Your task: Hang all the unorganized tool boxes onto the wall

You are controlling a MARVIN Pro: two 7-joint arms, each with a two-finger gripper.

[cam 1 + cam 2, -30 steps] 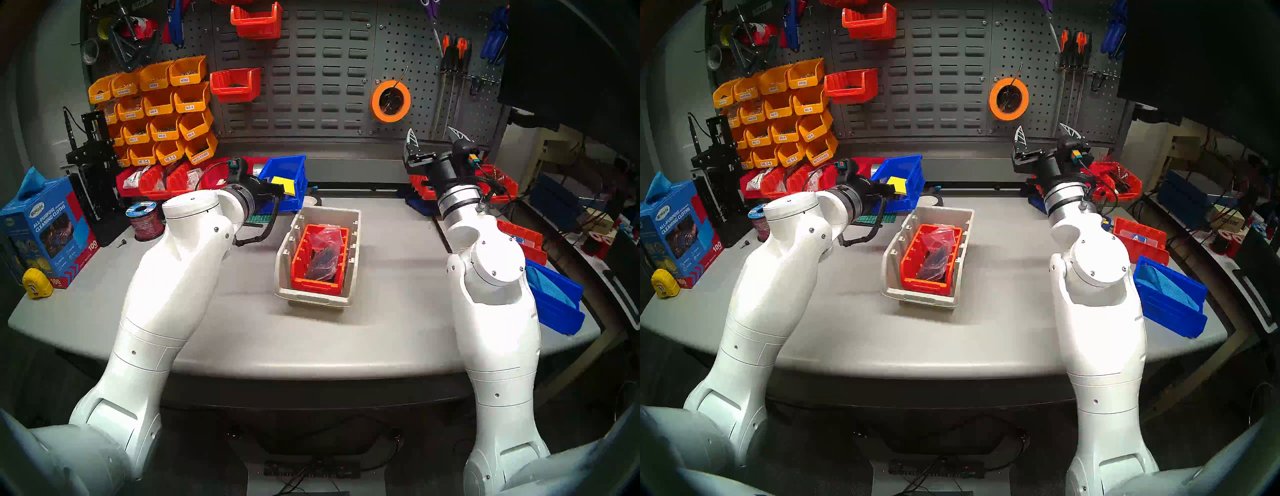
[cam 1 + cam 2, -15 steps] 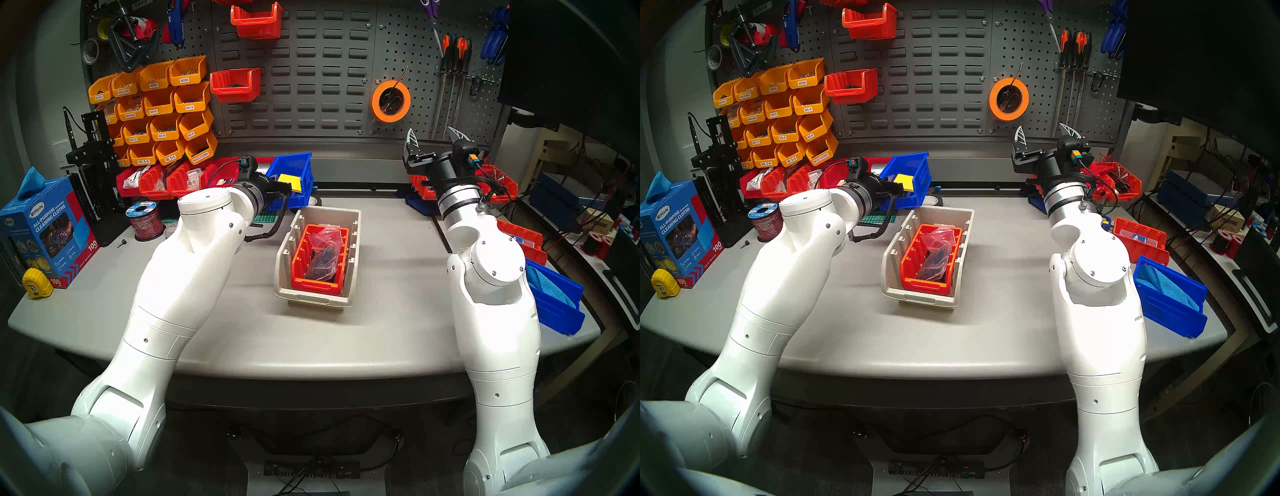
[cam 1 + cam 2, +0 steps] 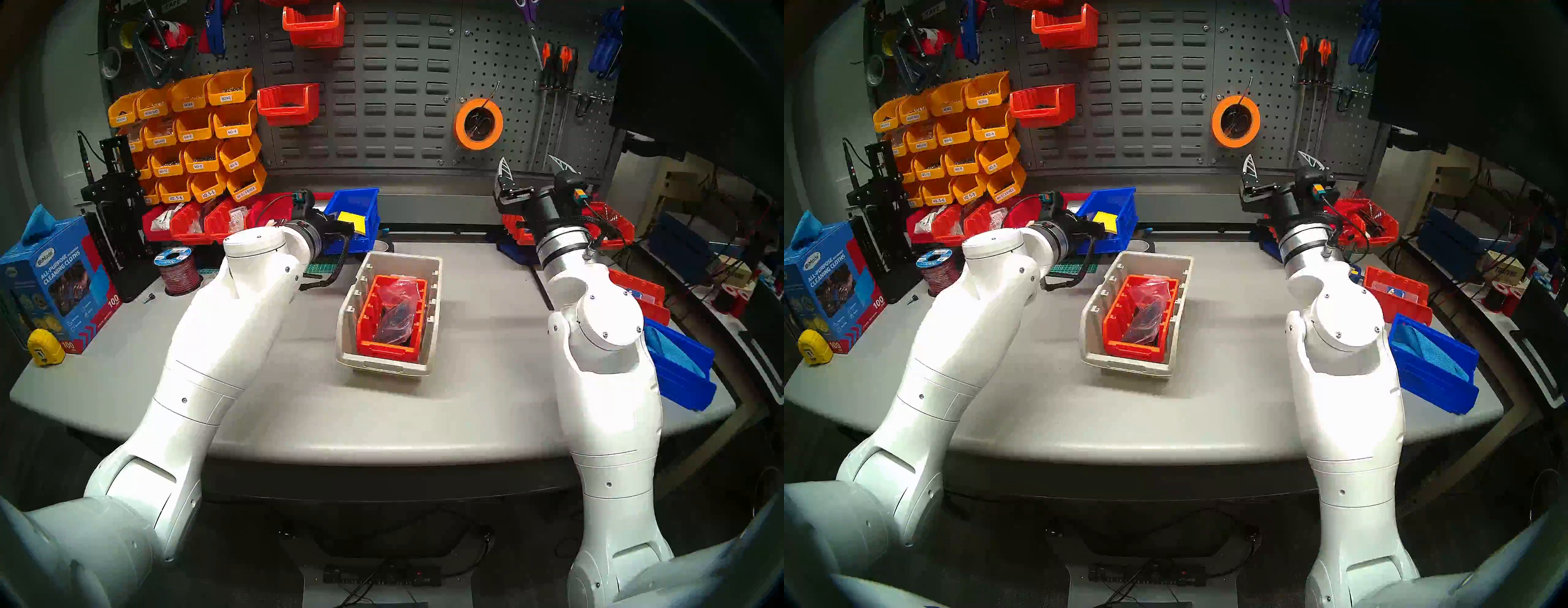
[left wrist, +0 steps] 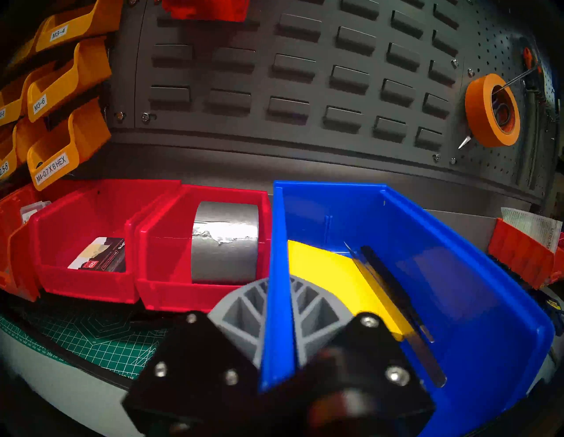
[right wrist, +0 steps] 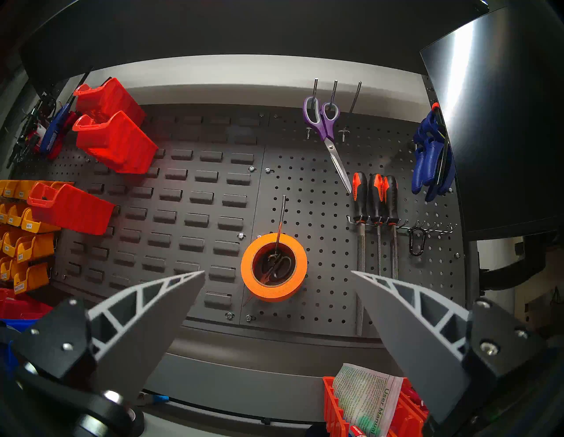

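Observation:
My left gripper (image 4: 279,283) is shut on the left side wall of the blue tool box (image 4: 457,274), one finger inside and one outside. This box (image 3: 358,204) holds a yellow card (image 3: 353,220) and is at the back of the table, below the wall (image 3: 382,106) of louvre slots. Mid-table stands the beige tool box (image 3: 432,322), and a red-orange tool box (image 3: 388,350) with a plastic bag sits inside it. My right gripper (image 3: 532,165) is open and empty at the back right, facing the pegboard (image 5: 320,198).
Three red bins (image 3: 288,104) hang on the louvre panel beside the yellow-orange labelled bins (image 3: 195,131). An orange tape roll (image 3: 478,123) hangs on the pegboard. Red bins (image 4: 91,244) line the table's back left. A blue bin with cloth (image 3: 679,365) overhangs the right edge.
My left arm has reached further toward the wall and a little to the right, taking the blue tool box with it. The right arm has not moved.

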